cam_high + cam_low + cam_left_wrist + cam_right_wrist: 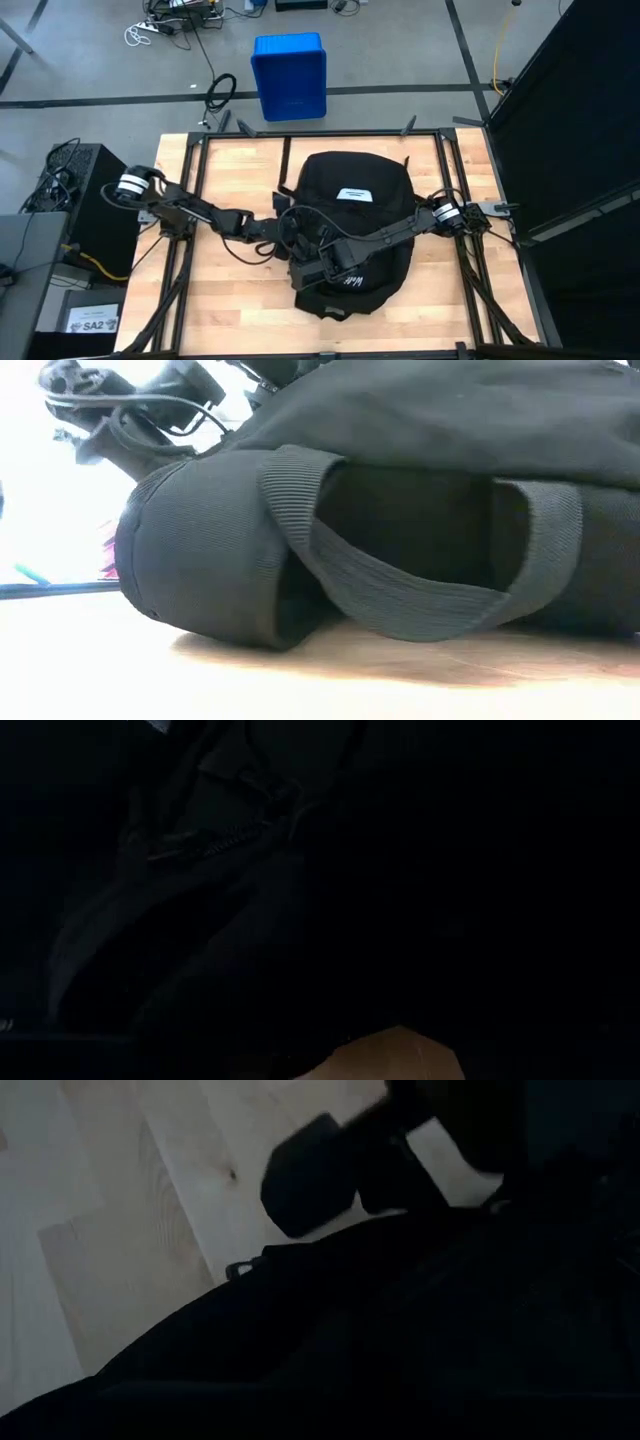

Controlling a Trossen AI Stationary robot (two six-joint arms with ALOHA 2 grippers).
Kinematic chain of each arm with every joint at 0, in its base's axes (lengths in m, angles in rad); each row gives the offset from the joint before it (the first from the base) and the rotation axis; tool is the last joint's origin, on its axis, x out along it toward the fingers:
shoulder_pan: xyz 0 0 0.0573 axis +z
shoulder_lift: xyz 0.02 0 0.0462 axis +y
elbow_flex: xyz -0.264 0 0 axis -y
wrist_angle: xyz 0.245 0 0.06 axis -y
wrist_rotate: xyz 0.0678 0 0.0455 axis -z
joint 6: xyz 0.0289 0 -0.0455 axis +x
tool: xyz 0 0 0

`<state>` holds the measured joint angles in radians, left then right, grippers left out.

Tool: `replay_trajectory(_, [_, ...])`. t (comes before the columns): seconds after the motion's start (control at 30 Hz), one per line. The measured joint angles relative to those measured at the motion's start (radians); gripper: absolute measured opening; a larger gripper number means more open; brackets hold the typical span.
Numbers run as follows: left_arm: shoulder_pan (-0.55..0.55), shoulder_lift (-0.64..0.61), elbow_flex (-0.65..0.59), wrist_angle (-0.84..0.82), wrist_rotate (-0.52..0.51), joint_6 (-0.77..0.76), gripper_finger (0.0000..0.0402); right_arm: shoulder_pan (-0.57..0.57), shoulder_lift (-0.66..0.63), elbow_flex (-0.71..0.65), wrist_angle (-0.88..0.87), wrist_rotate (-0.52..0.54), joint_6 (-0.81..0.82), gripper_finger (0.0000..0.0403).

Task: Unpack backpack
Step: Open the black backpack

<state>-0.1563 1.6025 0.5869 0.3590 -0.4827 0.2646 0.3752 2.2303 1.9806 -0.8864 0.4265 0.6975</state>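
Note:
The large black backpack point(350, 230) lies flat on the middle of the wooden table, its white label point(355, 194) facing up. In the low view its near end point(200, 560) rests on the wood, with a webbing strap loop point(400, 600) sagging to the table. My left gripper point(300, 262) is at the backpack's left near side; the left wrist view shows mostly dark fabric and a zipper line point(215, 845), with a patch of wood at the bottom. My right gripper point(335, 268) reaches from the right across the top of the backpack and stands shut over its near part, close to the left gripper. My right gripper is down on the backpack's upper fabric point(400, 1310) near its near left part, slanting down from the table's right. Dark cloth fills the lower and right part of the right wrist view and hides the fingertips. Whether cloth sits between the fingers, I cannot tell.
A blue plastic bin point(290, 75) stands on the floor beyond the table's far edge. A black box with cables point(85, 190) stands left of the table. Black frame rails point(195, 200) run along both sides. Bare wood point(230, 320) shows at the near left and near right.

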Motion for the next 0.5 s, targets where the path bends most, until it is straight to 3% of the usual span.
replay_trajectory(0.2, [0.03, 0.061, 0.001, 0.089, 0.025, 0.001, 0.0186, 0.0, 0.0, 0.0, -0.002, -0.001, 0.0, 0.0])
replay_trajectory(0.3, [0.038, 0.081, 0.001, 0.104, 0.024, 0.0, 0.0125, 0.0, 0.0, 0.0, -0.008, -0.005, 0.0, 0.0])
replay_trajectory(0.4, [0.039, 0.089, 0.002, 0.082, 0.018, -0.006, 0.0034, 0.0, 0.0, 0.0, -0.011, -0.018, 0.002, 0.0])
replay_trajectory(0.5, [0.037, 0.08, 0.003, 0.021, 0.018, -0.016, 0.0007, 0.002, 0.0, 0.0, -0.026, -0.037, 0.015, 0.0])
